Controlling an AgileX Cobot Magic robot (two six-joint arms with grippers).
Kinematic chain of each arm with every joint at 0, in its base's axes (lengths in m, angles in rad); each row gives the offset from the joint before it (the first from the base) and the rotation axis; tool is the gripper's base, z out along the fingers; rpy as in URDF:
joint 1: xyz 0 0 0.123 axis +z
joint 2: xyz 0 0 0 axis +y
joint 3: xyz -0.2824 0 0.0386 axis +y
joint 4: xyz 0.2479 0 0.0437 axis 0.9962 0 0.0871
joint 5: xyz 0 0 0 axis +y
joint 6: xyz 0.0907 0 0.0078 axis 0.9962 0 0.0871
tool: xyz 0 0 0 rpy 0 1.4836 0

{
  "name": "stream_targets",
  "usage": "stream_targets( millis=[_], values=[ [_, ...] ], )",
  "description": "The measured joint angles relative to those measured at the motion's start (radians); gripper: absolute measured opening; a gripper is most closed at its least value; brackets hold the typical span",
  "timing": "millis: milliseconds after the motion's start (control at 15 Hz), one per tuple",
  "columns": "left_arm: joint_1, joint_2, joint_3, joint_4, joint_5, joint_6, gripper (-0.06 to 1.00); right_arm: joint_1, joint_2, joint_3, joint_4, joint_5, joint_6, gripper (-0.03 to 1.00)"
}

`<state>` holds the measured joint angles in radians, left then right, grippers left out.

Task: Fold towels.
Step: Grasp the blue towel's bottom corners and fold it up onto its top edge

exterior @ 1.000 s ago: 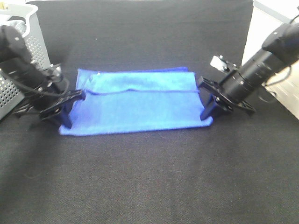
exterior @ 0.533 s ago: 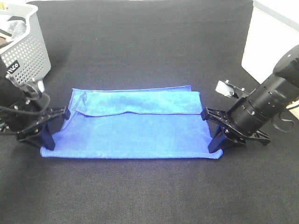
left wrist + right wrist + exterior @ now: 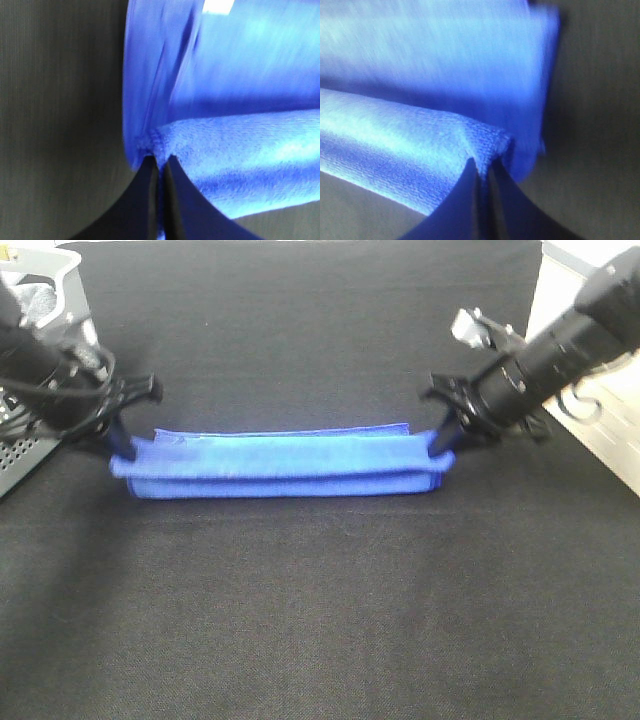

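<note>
- Change over the last half second: both grippers have lifted the near edge of the towel (image 3: 285, 470) and carried it back. The broad sheet is now a narrow folded band.
- Lower half of the high view: bare black table (image 3: 320, 620).
- Mid-frame: the towel lies on the table, running left to right. Its front is a rounded fold, and a thin back edge shows behind it.
- Left end of the band: left gripper (image 3: 123, 450), clamped on the towel's corner. In the wrist view only a slit separates the jaws, with blue cloth pinched at their tips.
- Right end: right gripper (image 3: 443, 448), likewise closed on the towel's corner, cloth bunched at the tips.
- Upper left: perforated basket (image 3: 72, 295), behind the left arm.
</note>
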<state>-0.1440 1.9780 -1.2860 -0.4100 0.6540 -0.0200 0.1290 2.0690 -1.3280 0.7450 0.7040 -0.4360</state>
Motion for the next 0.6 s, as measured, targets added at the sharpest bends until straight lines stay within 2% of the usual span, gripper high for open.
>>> stream_targets(
  millis=[467,600],
  values=[
    [0.000,0.214,-0.249,0.029,-0.005,-0.004,0.01,0.000,0.203,-0.222,-0.093,0.021,0.073,0.00],
    [0.000,0.237,-0.253,0.030,-0.004,-0.004,0.06,0.000,0.209,-0.225,-0.094,0.022,0.075,0.07]
  ],
)
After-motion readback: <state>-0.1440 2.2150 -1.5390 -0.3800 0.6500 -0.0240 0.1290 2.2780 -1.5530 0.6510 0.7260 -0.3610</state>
